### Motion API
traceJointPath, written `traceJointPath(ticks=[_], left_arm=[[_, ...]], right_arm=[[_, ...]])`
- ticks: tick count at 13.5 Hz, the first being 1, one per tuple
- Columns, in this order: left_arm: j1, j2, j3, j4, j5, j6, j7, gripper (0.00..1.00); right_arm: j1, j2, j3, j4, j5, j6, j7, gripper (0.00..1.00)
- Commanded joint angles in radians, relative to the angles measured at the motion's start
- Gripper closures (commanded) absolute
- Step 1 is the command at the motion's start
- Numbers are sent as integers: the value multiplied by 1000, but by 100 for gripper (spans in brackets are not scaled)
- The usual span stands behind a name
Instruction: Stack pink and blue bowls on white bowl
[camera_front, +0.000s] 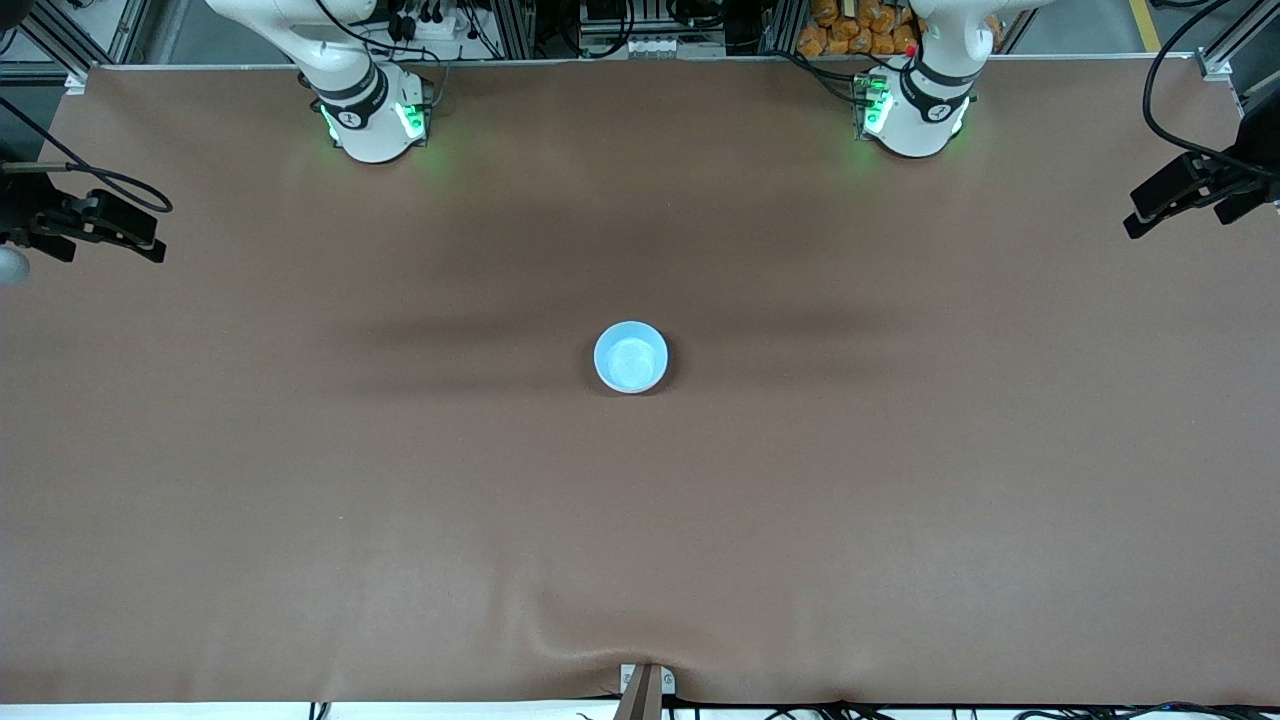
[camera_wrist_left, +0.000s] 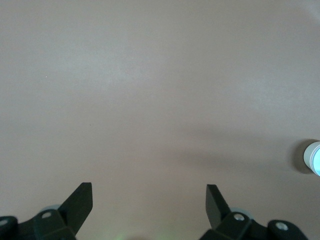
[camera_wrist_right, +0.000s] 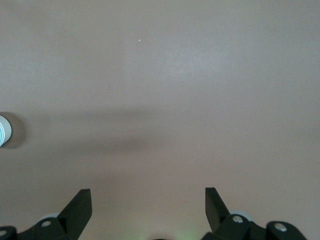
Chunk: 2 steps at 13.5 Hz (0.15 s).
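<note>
A light blue bowl (camera_front: 631, 357) stands upright in the middle of the brown table. It shows its blue inside and white rim from above. Its edge also peeks into the left wrist view (camera_wrist_left: 314, 157) and the right wrist view (camera_wrist_right: 4, 130). The pink bowl and the white bowl are hidden or out of view. My left gripper (camera_wrist_left: 149, 192) hangs open and empty high over bare table toward the left arm's end (camera_front: 1170, 222). My right gripper (camera_wrist_right: 148, 196) hangs the same way, open and empty, over the right arm's end (camera_front: 115, 250). Both are well apart from the bowl.
The two arm bases (camera_front: 375, 120) (camera_front: 915, 115) stand along the table's edge farthest from the front camera. A small metal bracket (camera_front: 645, 685) sits at the nearest edge, where the brown cover (camera_front: 400, 520) wrinkles slightly.
</note>
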Motion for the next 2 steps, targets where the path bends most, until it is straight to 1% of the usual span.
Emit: traceJointPath(ticks=[1, 2], left_arm=[[8, 11, -7, 33, 10, -6, 23, 0], [8, 11, -7, 34, 12, -7, 23, 0]], right_arm=[[-11, 7, 7, 17, -12, 9, -9, 0], [-13, 7, 7, 17, -12, 12, -9, 0]])
